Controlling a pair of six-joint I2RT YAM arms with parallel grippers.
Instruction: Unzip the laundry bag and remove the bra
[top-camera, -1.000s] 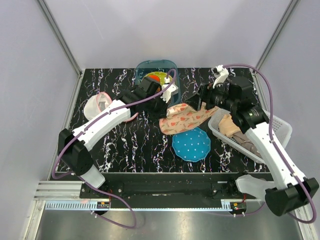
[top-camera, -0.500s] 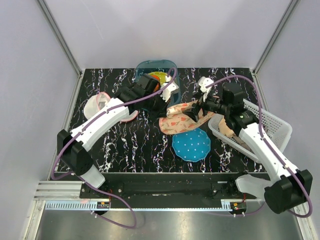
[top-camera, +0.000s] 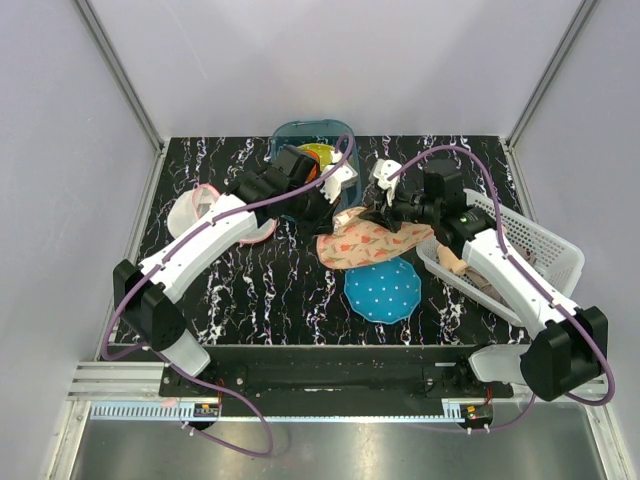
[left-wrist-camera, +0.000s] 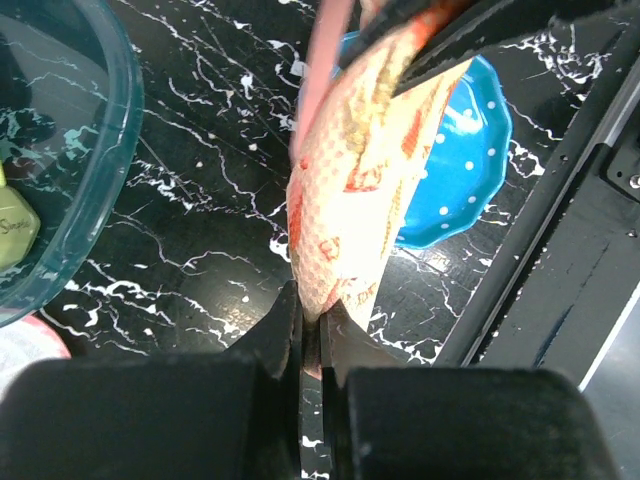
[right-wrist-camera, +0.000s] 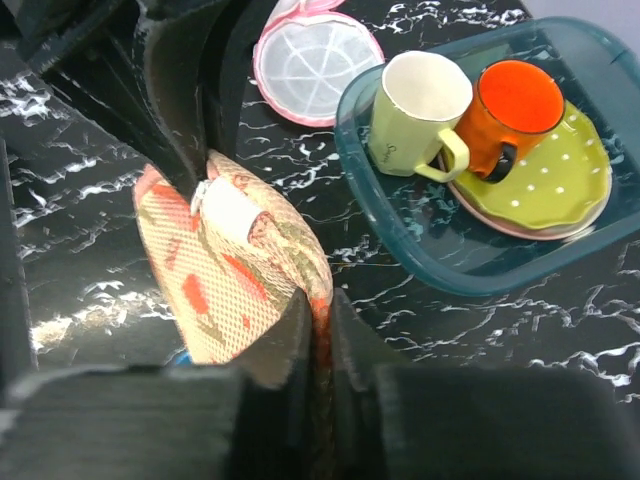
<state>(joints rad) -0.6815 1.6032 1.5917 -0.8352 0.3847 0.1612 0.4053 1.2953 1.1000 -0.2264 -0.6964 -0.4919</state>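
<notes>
Left jaws clamp the laundry bag (left-wrist-camera: 345, 200) by its rim; right jaws pinch the same rim close by. Bag spans between them, blue plate (left-wrist-camera: 465, 150) beyond. Likely light, limp fabric: hold edging or zipper tab.

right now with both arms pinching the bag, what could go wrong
1. The left fingers and right fingers each pinch a thin fabric edge of the laundry bag. No zipper pull shows in either grip, so pulling may only stretch the bag or slip off it.
2. The bag hangs over the blue plate and might drag it.
3. The teal tray sits close to the left arm, so a swing could knock it.
</notes>
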